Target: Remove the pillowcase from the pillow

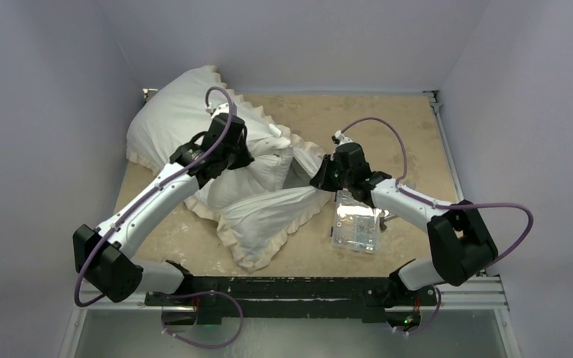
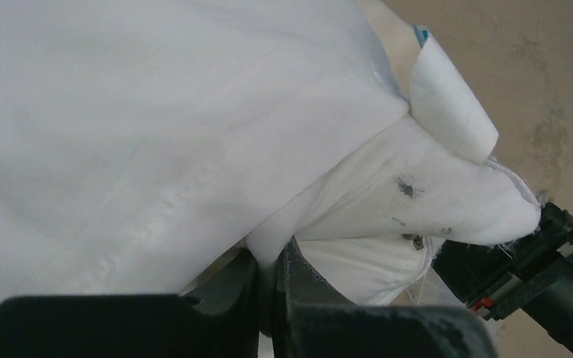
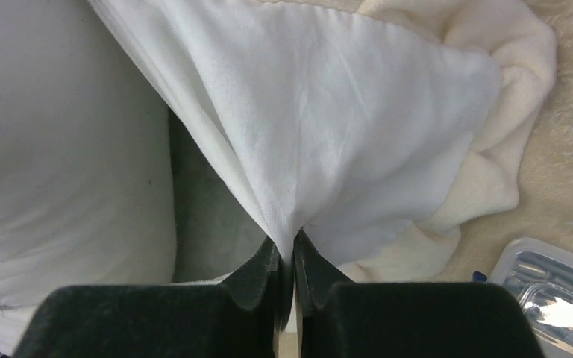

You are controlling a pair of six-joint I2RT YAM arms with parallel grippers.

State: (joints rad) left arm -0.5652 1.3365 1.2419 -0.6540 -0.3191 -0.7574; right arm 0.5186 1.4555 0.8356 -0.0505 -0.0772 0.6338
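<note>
The pillowcase (image 1: 268, 220) lies white side up in the middle of the table, its cream frill (image 3: 492, 171) bunched along the edge. My right gripper (image 1: 317, 181) (image 3: 292, 250) is shut on a taut fold of the pillowcase's (image 3: 328, 127) white fabric. The plump white pillow (image 1: 268, 168) (image 3: 60, 149) bulges out between the two arms. My left gripper (image 1: 257, 160) (image 2: 276, 265) is shut on white cloth leading to the pillow's (image 2: 418, 179) corner, which has dark specks and a white tag (image 2: 448, 97). A dark grey-green surface (image 3: 201, 201) shows in the gap between pillow and pillowcase.
A clear plastic container (image 1: 357, 224) (image 3: 559, 291) sits on the tan table (image 1: 388, 127) under the right forearm. Grey walls close in the table on the left, back and right. The right gripper's body (image 2: 537, 261) shows close by in the left wrist view.
</note>
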